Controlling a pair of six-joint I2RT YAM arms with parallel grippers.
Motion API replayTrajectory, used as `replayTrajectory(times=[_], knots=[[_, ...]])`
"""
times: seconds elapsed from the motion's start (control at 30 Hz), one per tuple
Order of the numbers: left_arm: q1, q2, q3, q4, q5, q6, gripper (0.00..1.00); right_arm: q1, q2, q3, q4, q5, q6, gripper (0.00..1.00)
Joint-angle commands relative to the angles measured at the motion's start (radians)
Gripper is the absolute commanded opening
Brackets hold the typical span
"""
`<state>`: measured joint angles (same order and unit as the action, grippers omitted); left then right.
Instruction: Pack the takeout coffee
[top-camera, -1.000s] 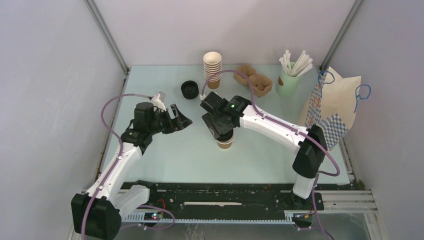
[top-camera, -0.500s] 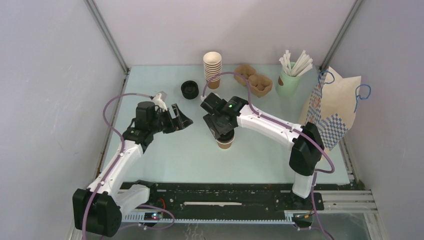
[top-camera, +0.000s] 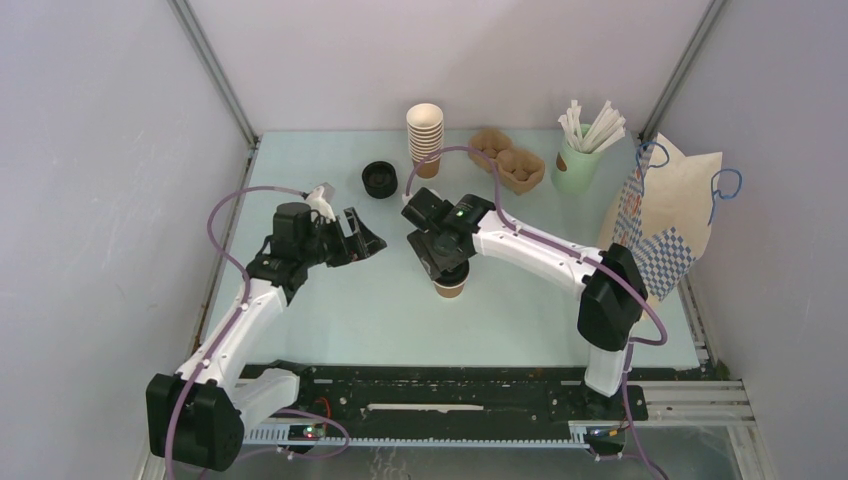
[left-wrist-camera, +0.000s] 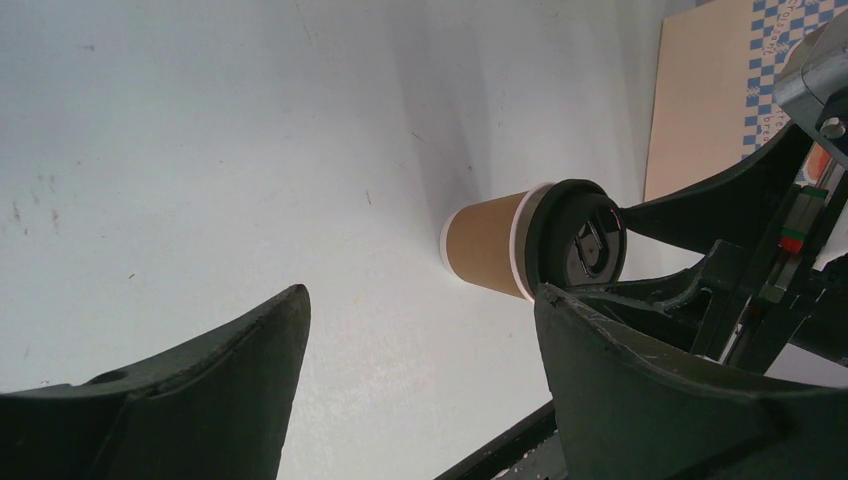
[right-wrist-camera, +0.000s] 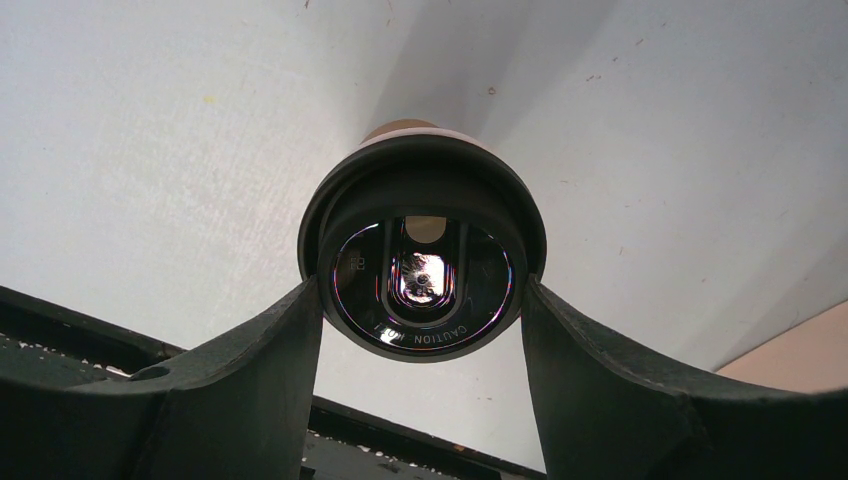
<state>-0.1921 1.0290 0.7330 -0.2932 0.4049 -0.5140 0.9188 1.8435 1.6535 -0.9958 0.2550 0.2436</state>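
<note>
Squarely, takeout coffee (right-wrist-camera: 421, 215) stands clasped inside right pincer (right-wrist-camera: 421, 297).

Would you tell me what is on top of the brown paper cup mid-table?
A black lid caps the cup, the right gripper clamped on its sides. The cup's contents are hidden beneath the lid.
</note>
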Motion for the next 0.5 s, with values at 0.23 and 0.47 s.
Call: replayTrajectory(times=[0.23, 0.47], knots=[[-0.002, -0.003, -0.007, 0.042, 0.025, 0.031, 0.87, -0.005, 0.008, -0.006, 0.020, -0.005, -0.007, 0.75], [-0.002, -0.004, -0.006, 0.042, 0.026, 0.031, 0.87, -0.008, 0.017, -0.008, 0.022, -0.011, -0.006, 0.75]])
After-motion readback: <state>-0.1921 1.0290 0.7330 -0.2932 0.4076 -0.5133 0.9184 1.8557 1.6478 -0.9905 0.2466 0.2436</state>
